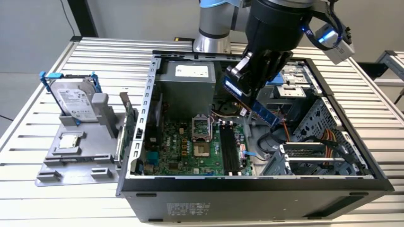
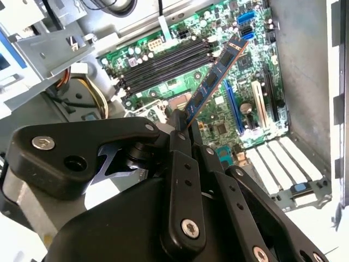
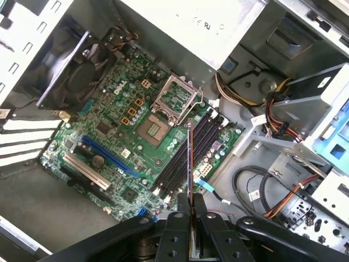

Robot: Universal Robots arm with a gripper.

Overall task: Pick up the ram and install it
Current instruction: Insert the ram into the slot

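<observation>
The gripper (image 1: 245,78) pinches the ram (image 1: 266,112) near its middle, fingers clamped on it; the stick hangs tilted over the open computer case (image 1: 252,189), at one o'clock from the black memory slots (image 1: 230,150) in the exterior view, clear of them

No print is legible: the white label (image 1: 75,103) on the silver hard drive (image 1: 60,88), the white sticker (image 1: 192,71) on the grey metal power supply box (image 1: 183,89) and the blue sticker (image 2: 212,79) on the long thin ram (image 2: 234,49) are too small
</observation>
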